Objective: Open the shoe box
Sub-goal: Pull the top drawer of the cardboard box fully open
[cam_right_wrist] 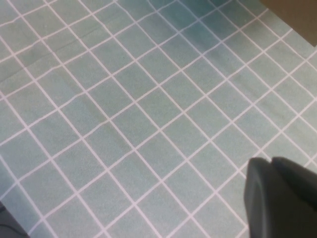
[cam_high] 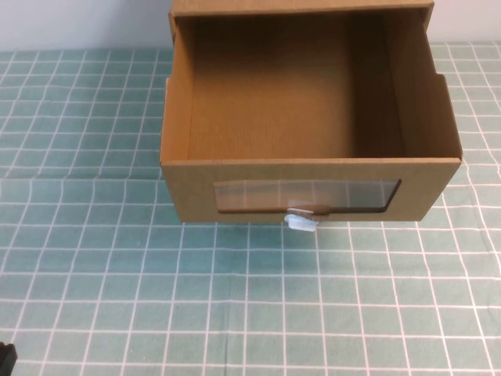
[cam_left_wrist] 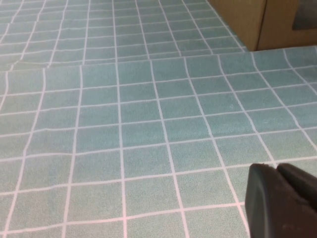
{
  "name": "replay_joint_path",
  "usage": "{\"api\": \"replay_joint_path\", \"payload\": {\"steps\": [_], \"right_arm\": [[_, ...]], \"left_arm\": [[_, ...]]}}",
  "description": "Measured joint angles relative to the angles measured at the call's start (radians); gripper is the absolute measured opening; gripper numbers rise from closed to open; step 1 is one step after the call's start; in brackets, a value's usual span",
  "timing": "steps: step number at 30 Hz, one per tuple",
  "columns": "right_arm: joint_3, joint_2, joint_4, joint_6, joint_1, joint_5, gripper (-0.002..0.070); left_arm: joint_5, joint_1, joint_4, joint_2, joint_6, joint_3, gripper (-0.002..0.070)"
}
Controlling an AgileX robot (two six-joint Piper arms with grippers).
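While the shoe box (cam_high: 309,188) sits open and empty upper centre, left claw (cam_left_wrist: 275,168) pinched closed, empty, above the surface (cam_high: 117,298) near it, right claw (cam_right_wrist: 272,162) same deal above the surface

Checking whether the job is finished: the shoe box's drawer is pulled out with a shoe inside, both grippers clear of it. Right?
No shoe: the high view shows the drawer of the shoe box pulled out but empty. The left gripper and right gripper are clear of it, over the checked cloth.
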Motion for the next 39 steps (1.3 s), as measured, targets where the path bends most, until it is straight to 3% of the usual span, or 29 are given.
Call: {"api": "replay_joint_path", "payload": {"steps": [17,21,28,32,36,39], "right_arm": [[0.004,-0.018,0.011,0.000,-0.027,-0.002,-0.0013],[0.004,-0.062,0.031,0.000,-0.170,-0.003,-0.0013],[0.004,-0.235,0.020,0.000,-0.550,-0.031,-0.0013],[0.023,-0.346,0.096,0.000,-0.737,-0.189,-0.0013],[0.116,-0.444,0.280,0.000,-0.904,-0.393,-0.0014],[0.226,-0.462,0.331,0.000,-0.960,-0.506,-0.0014]], "left_arm": [[0.000,0.000,-0.004,0.000,0.000,0.000,-0.0005],[-0.002,0.000,-0.004,0.000,0.000,0.000,-0.0005],[-0.002,0.000,-0.004,0.000,0.000,0.001,-0.0005],[-0.002,0.000,-0.004,0.000,0.000,0.001,-0.0005],[-0.002,0.000,-0.004,0.000,0.000,0.001,-0.0005],[-0.002,0.000,-0.004,0.000,0.000,0.001,-0.0005]]}}
